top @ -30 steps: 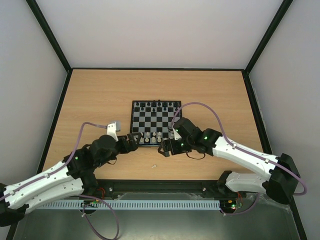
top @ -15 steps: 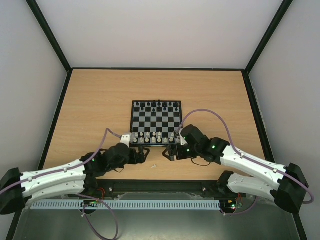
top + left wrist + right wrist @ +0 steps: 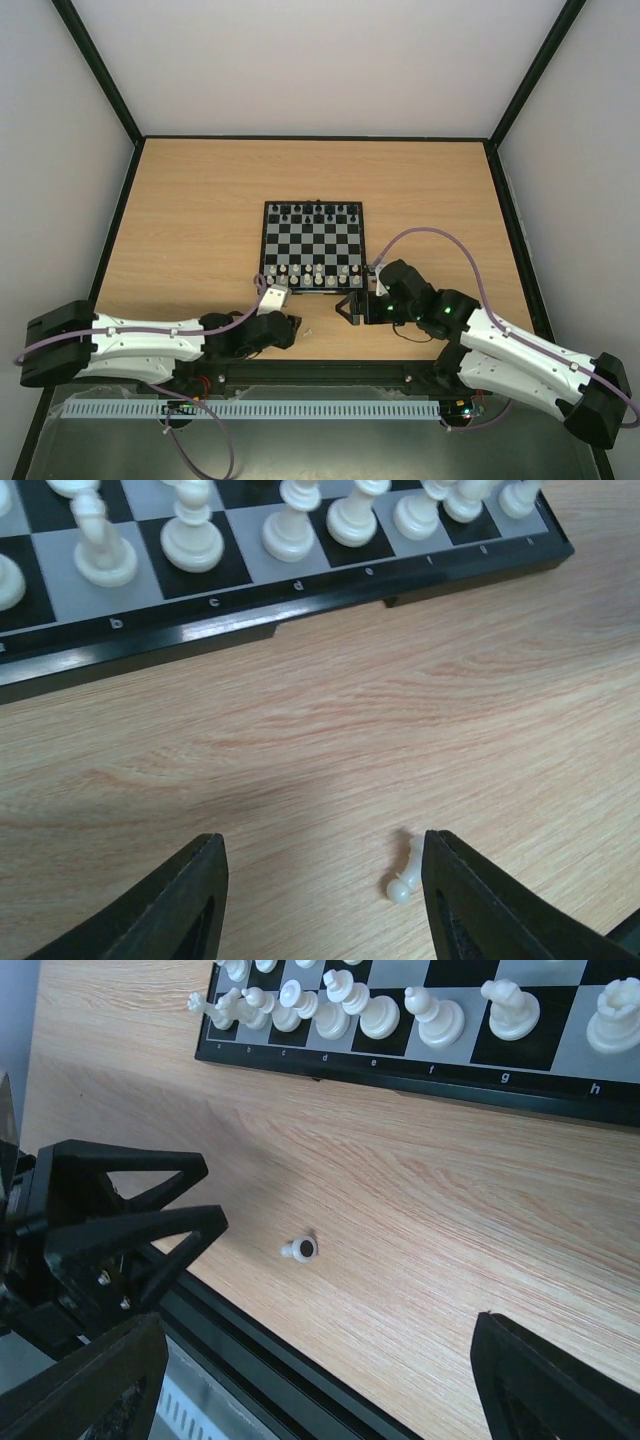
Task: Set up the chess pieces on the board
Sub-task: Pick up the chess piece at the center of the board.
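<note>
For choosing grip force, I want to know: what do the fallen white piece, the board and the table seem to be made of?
Fallen white piece: likely plastic, smooth cream with soft shine. Board: probably plastic, its black rim glossy with reflections. Table: wood-look surface, visible grain, matte; perhaps laminate.

The board [image 3: 312,243] is checkered black and pale grey with a thin black border; the chess pieces [image 3: 190,542] are cream, the far black pieces [image 3: 312,211] dark, the table [image 3: 200,220] light brown wood-grain
</note>
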{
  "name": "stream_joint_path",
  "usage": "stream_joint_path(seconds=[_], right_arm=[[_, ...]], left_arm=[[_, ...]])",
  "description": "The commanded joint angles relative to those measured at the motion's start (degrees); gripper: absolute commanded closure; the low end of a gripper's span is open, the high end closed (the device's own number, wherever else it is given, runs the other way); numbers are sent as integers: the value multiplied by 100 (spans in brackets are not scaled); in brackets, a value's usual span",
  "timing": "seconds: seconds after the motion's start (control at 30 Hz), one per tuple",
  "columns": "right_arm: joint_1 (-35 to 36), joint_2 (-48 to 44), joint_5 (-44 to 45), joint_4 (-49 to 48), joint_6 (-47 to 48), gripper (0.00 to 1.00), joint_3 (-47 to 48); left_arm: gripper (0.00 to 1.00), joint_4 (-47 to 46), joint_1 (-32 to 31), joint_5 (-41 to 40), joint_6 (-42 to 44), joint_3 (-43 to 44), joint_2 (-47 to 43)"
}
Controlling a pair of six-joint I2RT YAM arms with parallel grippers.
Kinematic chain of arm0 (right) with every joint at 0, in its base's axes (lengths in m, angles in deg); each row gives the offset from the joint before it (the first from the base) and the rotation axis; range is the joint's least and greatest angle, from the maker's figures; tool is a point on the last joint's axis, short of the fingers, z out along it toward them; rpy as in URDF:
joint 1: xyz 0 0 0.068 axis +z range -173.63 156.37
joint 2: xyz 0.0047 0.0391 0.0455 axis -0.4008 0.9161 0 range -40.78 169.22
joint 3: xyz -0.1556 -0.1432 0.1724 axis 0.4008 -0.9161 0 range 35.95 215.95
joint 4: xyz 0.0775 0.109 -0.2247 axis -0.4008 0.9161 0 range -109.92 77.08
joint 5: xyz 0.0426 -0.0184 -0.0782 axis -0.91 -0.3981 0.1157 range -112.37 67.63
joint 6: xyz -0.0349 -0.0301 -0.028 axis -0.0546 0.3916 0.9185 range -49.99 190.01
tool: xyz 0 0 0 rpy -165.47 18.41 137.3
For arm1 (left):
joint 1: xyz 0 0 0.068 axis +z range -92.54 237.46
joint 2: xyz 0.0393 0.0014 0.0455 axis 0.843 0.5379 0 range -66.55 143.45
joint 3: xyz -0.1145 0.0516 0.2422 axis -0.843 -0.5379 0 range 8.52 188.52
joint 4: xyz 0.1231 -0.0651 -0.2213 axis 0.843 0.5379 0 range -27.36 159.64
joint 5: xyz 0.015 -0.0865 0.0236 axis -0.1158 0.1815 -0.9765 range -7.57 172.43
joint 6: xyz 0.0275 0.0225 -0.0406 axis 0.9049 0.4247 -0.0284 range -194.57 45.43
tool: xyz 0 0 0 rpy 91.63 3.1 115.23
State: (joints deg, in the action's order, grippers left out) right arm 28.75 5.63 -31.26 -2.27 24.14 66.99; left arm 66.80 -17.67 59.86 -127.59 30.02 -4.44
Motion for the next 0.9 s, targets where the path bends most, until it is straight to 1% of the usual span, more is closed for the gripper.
stream_joint_path(seconds=[0.0, 0.07, 0.2, 0.3, 0.33, 0.43, 0.5, 0.6, 0.7, 0.8, 0.87], right_arm=[[18, -29, 45, 48, -75, 16, -66], [18, 29, 16, 31, -46, 16, -42], [20, 126, -84, -16, -11, 17, -38], [18, 113, -97, 13, -1, 17, -47], [22, 94, -88, 30, 6, 17, -53], [18, 29, -64, 58, 14, 17, -80], [19, 10, -67, 53, 19, 17, -104], [20, 16, -88, 3, 2, 18, -142], [18, 23, -96, -44, -9, 18, -195], [21, 56, -116, -60, -10, 18, -206], [22, 61, -130, -66, -9, 18, -206]], left_arm=[[46, -418, -310, -603, 321, 14, 207], [49, -608, -448, -659, 476, -20, 305], [59, -867, -654, -654, 618, -111, 474], [67, -1107, -736, -495, 714, -262, 519], [68, -1165, -758, -433, 748, -294, 521], [68, -1218, -869, -374, 790, -366, 479], [65, -1208, -907, -323, 801, -417, 416], [58, -1241, -940, -182, 800, -541, 303], [56, -1377, -951, -79, 799, -696, 219], [55, -1463, -951, -89, 822, -767, 226], [60, -1522, -951, -126, 848, -766, 284]])
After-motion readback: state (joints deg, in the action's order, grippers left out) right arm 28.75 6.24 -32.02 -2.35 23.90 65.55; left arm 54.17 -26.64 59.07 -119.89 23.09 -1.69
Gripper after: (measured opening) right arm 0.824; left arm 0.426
